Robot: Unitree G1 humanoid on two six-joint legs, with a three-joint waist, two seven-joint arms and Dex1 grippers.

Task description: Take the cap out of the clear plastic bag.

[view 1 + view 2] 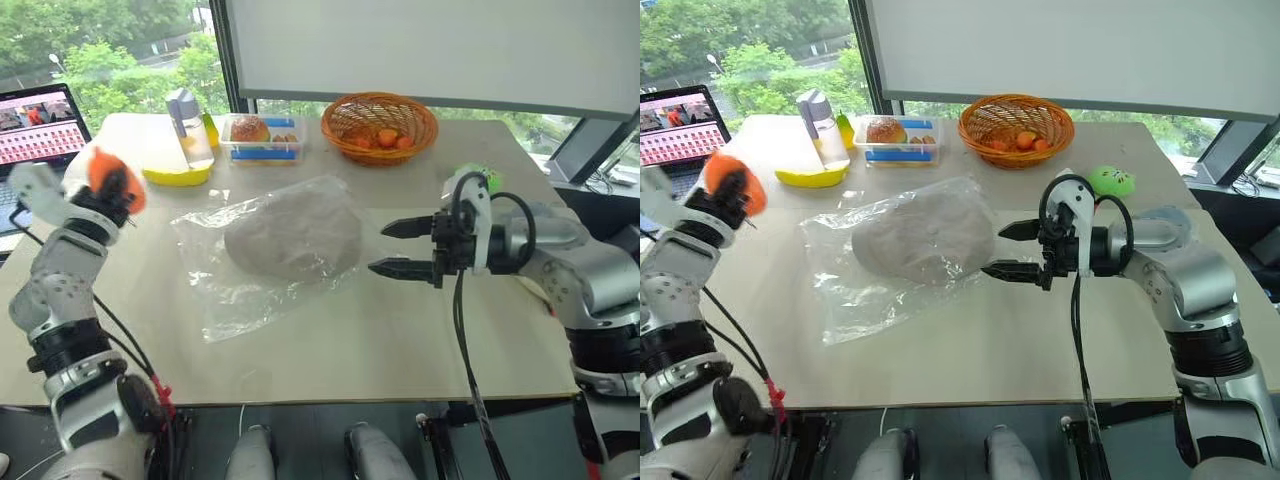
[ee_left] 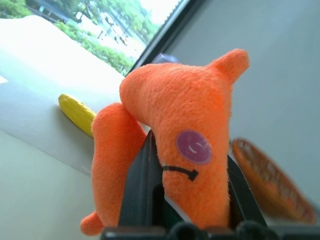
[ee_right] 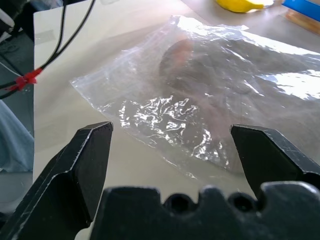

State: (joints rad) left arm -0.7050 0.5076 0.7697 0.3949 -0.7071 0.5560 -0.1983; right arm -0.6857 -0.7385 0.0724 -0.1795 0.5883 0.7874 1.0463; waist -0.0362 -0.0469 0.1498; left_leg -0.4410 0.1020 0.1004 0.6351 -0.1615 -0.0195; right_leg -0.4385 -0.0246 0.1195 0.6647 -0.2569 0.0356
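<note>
Crinkly clear plastic bag [image 1: 270, 250] blurs cap [image 1: 292, 238]; right gripper [image 1: 395, 248] agape, left gripper [image 2: 192, 200] pinching orange plush [image 2: 175, 130].

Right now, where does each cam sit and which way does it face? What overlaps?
Left eye: on the head, looking forward and down over the table; both arms show.
Right eye: same head, same scene, slightly offset; right gripper open beside the bag.
Left wrist: along the left gripper, shut on an orange plush, toward the window; its fingers show.
Right wrist: along the open fingers, down at the bag holding the cap.
Shared: bag and cap in both eyes and the right wrist.
</note>
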